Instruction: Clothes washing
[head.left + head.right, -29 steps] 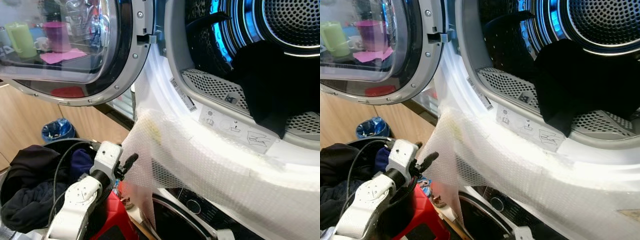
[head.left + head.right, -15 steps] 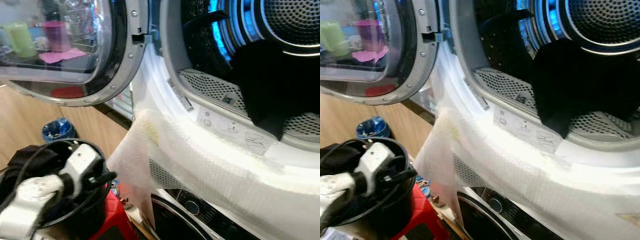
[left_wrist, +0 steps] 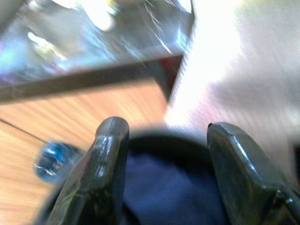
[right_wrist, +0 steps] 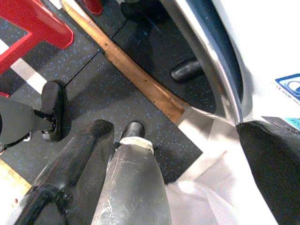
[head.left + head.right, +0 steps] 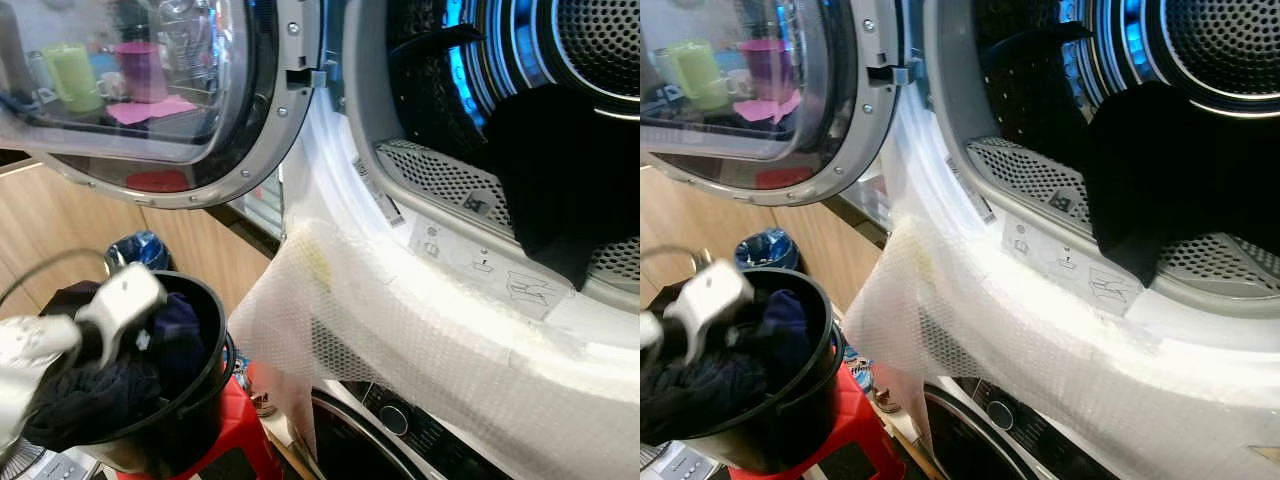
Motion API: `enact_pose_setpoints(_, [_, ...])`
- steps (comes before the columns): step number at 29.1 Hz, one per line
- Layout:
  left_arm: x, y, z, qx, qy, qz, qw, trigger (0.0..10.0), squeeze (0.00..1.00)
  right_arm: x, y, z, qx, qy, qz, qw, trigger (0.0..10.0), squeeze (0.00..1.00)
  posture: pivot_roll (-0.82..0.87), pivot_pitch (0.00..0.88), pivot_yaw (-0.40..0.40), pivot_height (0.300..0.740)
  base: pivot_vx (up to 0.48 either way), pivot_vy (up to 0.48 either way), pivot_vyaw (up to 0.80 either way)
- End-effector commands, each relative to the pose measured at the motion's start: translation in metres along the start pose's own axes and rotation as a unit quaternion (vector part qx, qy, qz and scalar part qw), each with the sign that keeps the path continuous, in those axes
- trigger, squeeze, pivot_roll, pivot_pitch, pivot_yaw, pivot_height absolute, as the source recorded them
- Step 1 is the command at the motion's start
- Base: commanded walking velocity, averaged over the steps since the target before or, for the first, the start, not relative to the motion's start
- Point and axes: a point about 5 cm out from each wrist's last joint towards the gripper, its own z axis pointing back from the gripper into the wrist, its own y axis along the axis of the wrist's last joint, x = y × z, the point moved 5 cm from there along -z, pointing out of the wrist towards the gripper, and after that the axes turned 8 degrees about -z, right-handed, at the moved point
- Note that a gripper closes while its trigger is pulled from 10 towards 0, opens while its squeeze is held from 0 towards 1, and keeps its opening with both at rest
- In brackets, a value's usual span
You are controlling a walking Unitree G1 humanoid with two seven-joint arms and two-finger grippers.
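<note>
We see a front-load machine w/ its round glass door (image 5: 150, 90) swung open to our left. The drum (image 5: 1200, 60) inside is perforated metal, lit blue along the ribs, and a black garment (image 5: 1160, 180) drapes over the lower drum lip. A sheet of bubble wrap (image 5: 400, 330), translucent and dimpled, hangs over the white front below the opening.

Lower left, a round black bucket (image 5: 195, 400) sits on a red plastic stool (image 5: 245, 440); it's heaped w/ dark clothes (image 5: 95, 395), navy and black, soft and crumpled.

Our left gripper (image 3: 164, 154) hovers just above the bucket, its two black fingers (image 3: 105, 159) spread apart w/ nothing between them, navy fabric below. The arm is blurred.

Our right gripper (image 4: 187, 154) hangs low over speckled dark floor (image 4: 98, 98), fingers spread wide, holding nothing.
</note>
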Motion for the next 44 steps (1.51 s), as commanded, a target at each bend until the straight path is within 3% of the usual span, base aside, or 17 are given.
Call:
enact_pose_setpoints(1, [-0.012, 0.002, 0.002, 0.001, 0.056, 0.001, 0.998, 10.0, 0.00, 0.004, -0.006, 0.001, -0.008, -0.005, -0.002, 1.000, 10.0, 0.00, 0.41, 0.092, -0.075, 0.740, 0.000, 0.000, 0.00])
enact_pose_setpoints(5, [0.003, -0.005, 0.006, -0.007, 0.021, -0.033, 0.999, 10.0, 0.00, 0.004, -0.007, 0.001, -0.010, -0.005, 0.002, 1.000, 10.0, 0.00, 0.41, 0.098, -0.079, 0.740, 0.000, 0.000, 0.00])
enact_pose_setpoints(7, [0.006, -0.005, 0.010, -0.008, 0.009, -0.075, 0.997, 10.0, 0.00, 0.005, -0.007, 0.001, -0.011, -0.006, 0.006, 1.000, 10.0, 0.00, 0.42, 0.098, -0.082, 0.740, 0.000, 0.000, 0.00])
enact_pose_setpoints(11, [0.002, -0.007, 0.012, -0.005, 0.019, -0.082, 0.996, 10.0, 0.00, 0.005, -0.008, 0.001, -0.013, -0.004, 0.011, 1.000, 10.0, 0.00, 0.42, 0.109, -0.090, 0.740, 0.000, 0.000, 0.00])
enact_pose_setpoints(14, [0.009, -0.013, 0.014, -0.010, -0.003, -0.025, 1.000, 10.0, 0.00, 0.005, -0.007, 0.001, -0.012, -0.004, 0.012, 1.000, 10.0, 0.00, 0.42, 0.109, -0.089, 0.740, 0.000, 0.000, 0.00])
enact_pose_setpoints(16, [0.027, -0.009, 0.022, 0.010, -0.066, 0.045, 0.997, 10.0, 0.00, 0.005, -0.007, 0.001, -0.012, -0.003, 0.013, 1.000, 10.0, 0.00, 0.42, 0.109, -0.090, 0.740, 0.000, 0.000, 0.00])
enact_pose_setpoints(17, [0.036, -0.012, 0.035, 0.005, -0.107, 0.080, 0.991, 10.0, 0.00, 0.005, -0.007, 0.001, -0.012, -0.002, 0.014, 1.000, 10.0, 0.00, 0.43, 0.113, -0.092, 0.740, 0.000, 0.000, 0.00])
enact_pose_setpoints(20, [0.030, -0.025, 0.045, -0.026, -0.102, 0.082, 0.991, 10.0, 0.00, 0.005, -0.008, 0.001, -0.014, -0.001, 0.016, 1.000, 10.0, 0.00, 0.44, 0.115, -0.093, 0.740, 0.000, 0.000, 0.00])
enact_pose_setpoints(21, [0.020, -0.047, 0.056, -0.075, -0.084, 0.095, 0.989, 10.0, 0.15, 0.005, -0.009, 0.001, -0.015, -0.001, 0.019, 1.000, 10.0, 0.00, 0.44, 0.117, -0.093, 0.740, 0.000, 0.000, 0.00])
enact_pose_setpoints(22, [0.016, -0.054, 0.060, -0.092, -0.078, 0.102, 0.987, 10.0, 0.15, 0.005, -0.009, 0.001, -0.016, -0.001, 0.020, 1.000, 10.0, 0.00, 0.44, 0.117, -0.093, 0.740, 0.000, 0.000, 0.00])
enact_pose_setpoints(23, [0.014, -0.061, 0.063, -0.106, -0.070, 0.112, 0.986, 10.0, 0.47, 0.005, -0.009, 0.001, -0.016, -0.001, 0.021, 1.000, 10.0, 0.00, 0.45, 0.120, -0.095, 0.740, 0.000, 0.000, 0.00])
enact_pose_setpoints(24, [0.009, -0.069, 0.067, -0.126, -0.053, 0.124, 0.983, 10.0, 1.00, 0.005, -0.009, 0.001, -0.017, 0.000, 0.023, 1.000, 10.0, 0.00, 0.45, 0.120, -0.095, 0.740, 0.000, 0.000, 0.00])
enact_pose_setpoints(27, [-0.007, -0.094, 0.078, -0.192, 0.020, 0.141, 0.971, 10.0, 1.00, 0.006, -0.010, 0.001, -0.018, 0.000, 0.024, 1.000, 10.0, 0.00, 0.46, 0.127, -0.098, 0.740, 0.000, 0.000, 0.00])
enact_pose_setpoints(30, [-0.023, -0.101, 0.081, -0.195, 0.091, 0.157, 0.964, 10.0, 1.00, 0.006, -0.009, 0.001, -0.017, -0.001, 0.022, 1.000, 10.0, 0.00, 0.46, 0.129, -0.102, 0.740, 0.000, 0.000, 0.00])
enact_pose_setpoints(35, [0.003, -0.068, 0.069, -0.121, 0.027, 0.192, 0.973, 10.0, 1.00, 0.009, -0.003, 0.000, -0.011, -0.004, 0.017, 1.000, 10.0, 0.00, 0.46, 0.127, -0.106, 0.740, 0.000, 0.000, 0.00])
enact_pose_setpoints(41, [-0.003, -0.071, 0.076, -0.144, 0.029, 0.180, 0.973, 10.0, 1.00, 0.012, -0.003, 0.000, -0.011, -0.006, 0.015, 1.000, 10.0, 0.00, 0.47, 0.127, -0.109, 0.740, 0.000, 0.000, 0.00])
enact_pose_setpoints(44, [-0.010, -0.077, 0.088, -0.188, 0.030, 0.159, 0.969, 10.0, 1.00, 0.013, -0.004, 0.001, -0.014, -0.006, 0.015, 1.000, 10.0, 0.00, 0.48, 0.125, -0.110, 0.740, 0.000, 0.000, 0.00])
